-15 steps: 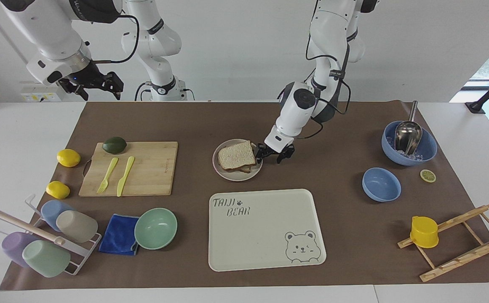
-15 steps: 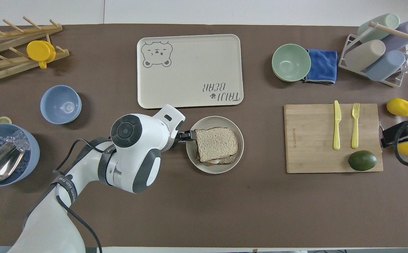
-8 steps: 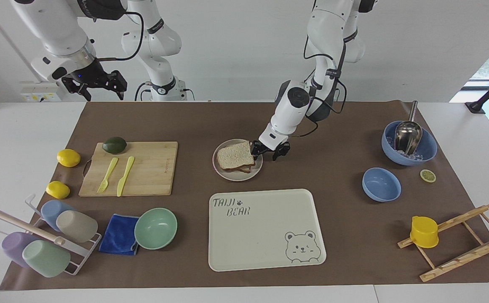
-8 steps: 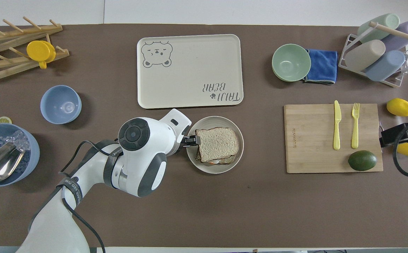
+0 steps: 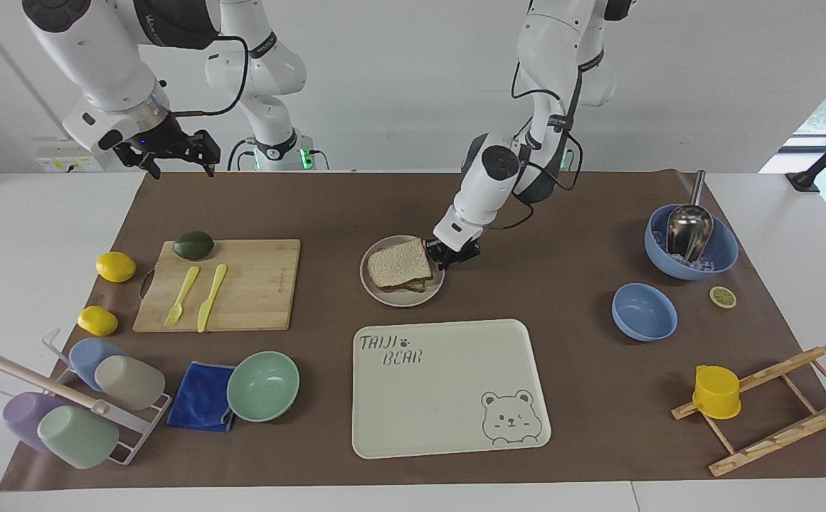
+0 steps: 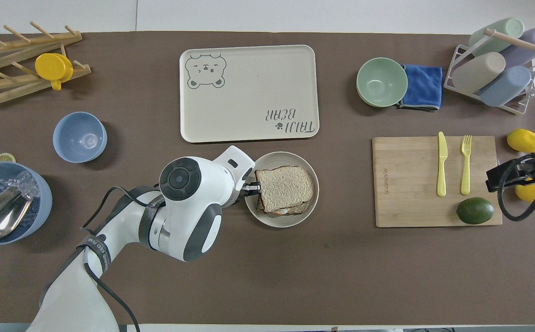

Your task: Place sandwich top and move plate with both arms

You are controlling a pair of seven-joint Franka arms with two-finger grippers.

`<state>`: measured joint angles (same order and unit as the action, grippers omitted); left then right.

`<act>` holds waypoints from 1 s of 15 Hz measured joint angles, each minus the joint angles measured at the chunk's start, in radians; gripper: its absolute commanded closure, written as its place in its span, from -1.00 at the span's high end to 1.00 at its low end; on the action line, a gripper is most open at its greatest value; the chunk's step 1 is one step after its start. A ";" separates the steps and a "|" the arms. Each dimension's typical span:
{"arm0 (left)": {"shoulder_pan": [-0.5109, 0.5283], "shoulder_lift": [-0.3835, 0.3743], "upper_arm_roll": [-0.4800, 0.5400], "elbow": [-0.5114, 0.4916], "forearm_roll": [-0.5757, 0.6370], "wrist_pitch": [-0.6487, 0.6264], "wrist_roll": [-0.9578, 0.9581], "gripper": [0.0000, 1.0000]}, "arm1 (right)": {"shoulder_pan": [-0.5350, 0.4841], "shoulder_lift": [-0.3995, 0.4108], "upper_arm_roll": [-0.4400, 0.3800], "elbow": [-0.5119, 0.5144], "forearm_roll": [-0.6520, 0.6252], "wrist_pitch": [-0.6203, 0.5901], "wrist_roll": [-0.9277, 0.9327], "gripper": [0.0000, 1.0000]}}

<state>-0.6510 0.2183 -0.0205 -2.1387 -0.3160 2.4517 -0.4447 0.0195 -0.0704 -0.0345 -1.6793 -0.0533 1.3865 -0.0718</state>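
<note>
Pinching the rim of the plate (image 5: 397, 301) with the left gripper (image 5: 447, 256), fingertips pressed together on the edge toward the left arm's end of the table. Reaching down and across from the left arm's base, wrist tilted low over the brown table mat (image 5: 569, 398).

Sitting on the plate: the top slice of bread (image 5: 398, 262), pale with a brown crust, lying flat on a lower slice and slightly askew, so that a corner of the lower slice is peeking out. Resting at about the middle of the table, plate and sandwich together, nearer to the robots than the cream bear tray (image 5: 448, 398) and just clear of it.

Hanging in the air with the right gripper (image 5: 176, 162), fingers spread wide and holding nothing. Hovering, in the overhead view, over the cutting board's (image 5: 256, 284) edge at the right arm's end of the table, beside a lemon (image 5: 115, 267).

Lying on the cutting board: an avocado (image 5: 193, 244) at the corner nearest the robots, with a yellow fork (image 5: 181, 295) and a yellow knife (image 5: 211, 297) side by side. Sitting farther from the robots than the board: a green bowl (image 5: 263, 385) touching a folded blue cloth (image 5: 199, 395).

Standing toward the left arm's end: a small blue bowl (image 5: 644, 311) and, nearer to the robots, a larger blue bowl (image 5: 726, 259) carrying a metal scoop (image 5: 689, 227).
</note>
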 measured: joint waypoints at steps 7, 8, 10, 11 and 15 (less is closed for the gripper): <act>0.002 -0.003 0.005 0.005 -0.046 -0.021 -0.010 -1.00 | 0.002 0.000 0.001 0.000 0.000 0.000 0.000 1.00; 0.007 -0.008 0.009 0.016 -0.047 -0.041 -0.012 -1.00 | 0.002 0.000 0.001 0.000 0.000 0.000 0.000 1.00; 0.035 -0.018 0.017 0.062 -0.047 -0.114 -0.013 -1.00 | 0.002 0.000 0.001 0.000 0.000 0.000 0.000 1.00; 0.056 -0.024 0.019 0.093 -0.047 -0.157 -0.013 -1.00 | 0.002 0.000 0.001 0.000 0.000 0.000 0.000 1.00; 0.129 -0.031 0.025 0.203 -0.061 -0.243 -0.014 -1.00 | 0.002 0.000 0.001 0.000 0.000 0.000 0.000 1.00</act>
<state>-0.5225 0.1872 0.0047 -1.9355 -0.3770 2.2084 -0.4586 0.0217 -0.0704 -0.0333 -1.6793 -0.0533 1.3865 -0.0718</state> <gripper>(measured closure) 0.969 0.000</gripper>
